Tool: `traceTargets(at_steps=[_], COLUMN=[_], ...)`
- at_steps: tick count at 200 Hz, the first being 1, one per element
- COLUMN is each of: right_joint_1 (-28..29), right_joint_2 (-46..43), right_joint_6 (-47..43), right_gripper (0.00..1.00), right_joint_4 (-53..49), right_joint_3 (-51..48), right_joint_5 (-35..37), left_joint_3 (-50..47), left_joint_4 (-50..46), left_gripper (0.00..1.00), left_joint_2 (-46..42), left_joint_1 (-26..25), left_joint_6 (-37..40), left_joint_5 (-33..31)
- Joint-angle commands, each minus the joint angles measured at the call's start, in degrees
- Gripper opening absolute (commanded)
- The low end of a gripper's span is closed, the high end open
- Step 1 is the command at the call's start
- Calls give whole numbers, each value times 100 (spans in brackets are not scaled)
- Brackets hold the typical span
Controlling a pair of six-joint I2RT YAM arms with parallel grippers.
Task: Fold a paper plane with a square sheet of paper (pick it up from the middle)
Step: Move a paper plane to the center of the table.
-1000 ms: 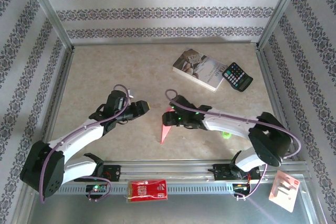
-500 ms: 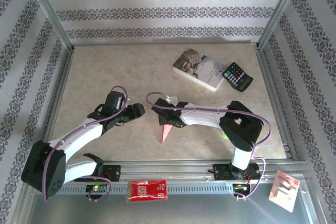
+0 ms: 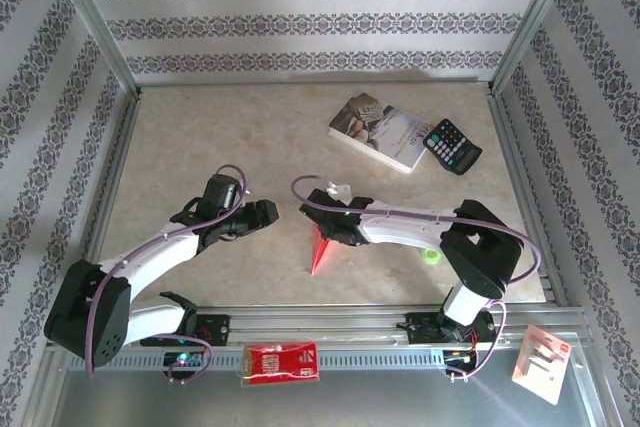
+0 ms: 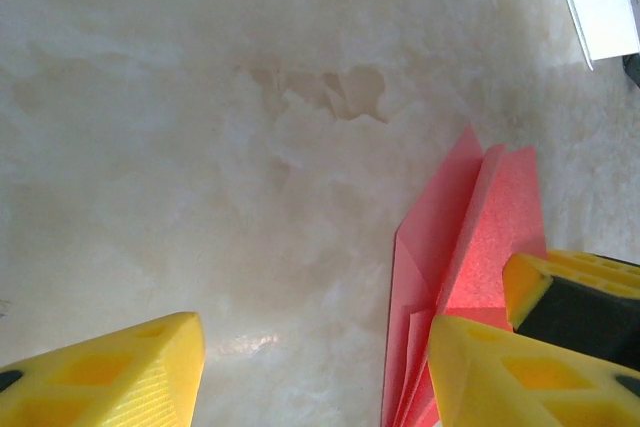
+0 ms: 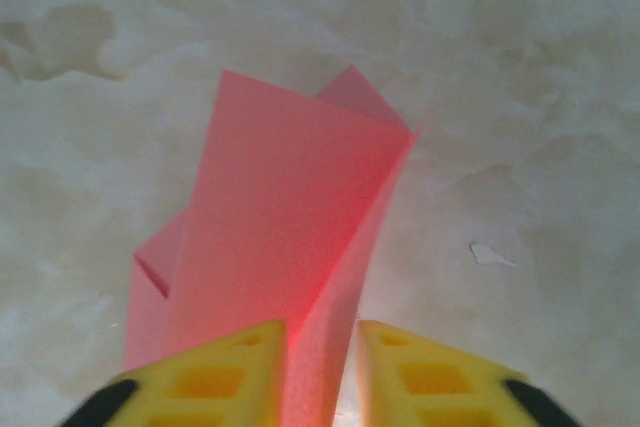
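Most folding looks finished: the paper plane [image 5: 290,227], a slim pink-red dart, sits between the arms, nose toward the tabletop's [image 3: 200,137] near edge. The right gripper [image 5: 320,347] is closing around its central ridge. The left gripper [image 4: 315,357] stands open and empty beside it. Probably only wing-spreading is left.

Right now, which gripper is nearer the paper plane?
Right. The right gripper is closing on the paper plane; the left gripper sits open to its left.

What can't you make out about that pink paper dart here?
The paper plane, near part: right wrist view, cut off by the bottom edge at the right gripper; whether it pinches is unclear.
Its upper end: top view, under the right gripper.
The calculator keys: top view, too small.
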Motion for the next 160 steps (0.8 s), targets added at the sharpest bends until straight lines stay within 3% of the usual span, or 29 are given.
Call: traceTargets(at_steps=[1,23,70,92,160], right_joint_1=[-165,-360,-677,-812,-987], right_joint_2=[-390,-705,-1040,-1147,-1387], right_joint_6=[86,57,99,155,112], right_gripper=[15,7,4,3,2], right_joint_4=[187,620,1928,2443,2814], right_joint_3=[-378,-874,-1847,-2212,-2610], right_joint_5=[-141,-453,-1229,-1469,-1627], left_joint_3=[-118,-13,666,857,1565], left_joint_4=[528,854,1181,1502,1041], left_gripper=[60,59,58,58,49], left_joint_2=[78,386,1603,2163,2985], left_joint_1=[-52,-457,-1194,-1289,-1481], left_joint_6=[-224,-410,-487,-623,-310], left_joint_5=[419,544,886,1126,1293])
